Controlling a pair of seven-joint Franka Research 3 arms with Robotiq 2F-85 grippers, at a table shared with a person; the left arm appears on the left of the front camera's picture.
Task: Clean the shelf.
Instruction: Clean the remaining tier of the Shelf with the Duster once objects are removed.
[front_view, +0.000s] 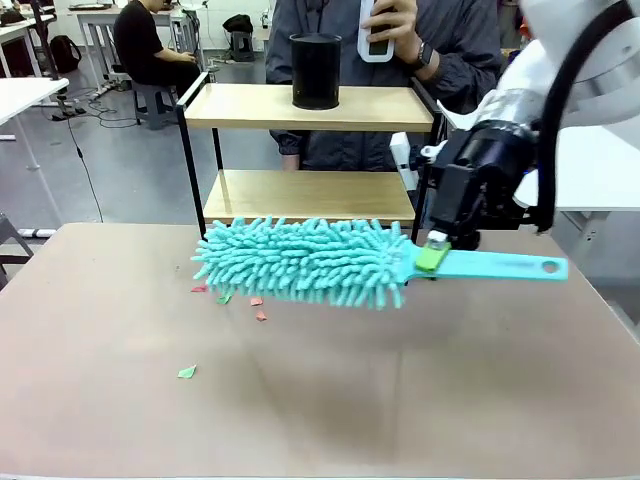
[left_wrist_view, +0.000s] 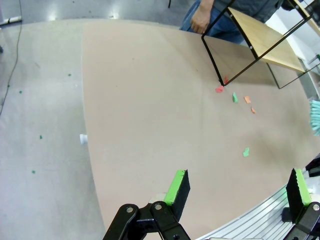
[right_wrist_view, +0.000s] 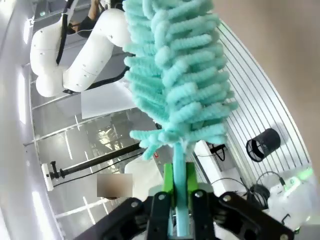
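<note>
Bright even overhead light, soft shadow beneath the duster (front_view: 300, 262), wide-angle bending in wrist views, mostly sharp

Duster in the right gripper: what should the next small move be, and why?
Probably carry the duster forward onto the lower board of the shelf and begin a sweep. The right gripper is shut on its handle, its fluffy head hangs level in front of that board, and the top board is partly taken up by a black cylinder.

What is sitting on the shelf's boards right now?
A black cylindrical container stands on the top board of the shelf. The lower board looks bare; the duster covers part of its front edge.
</note>
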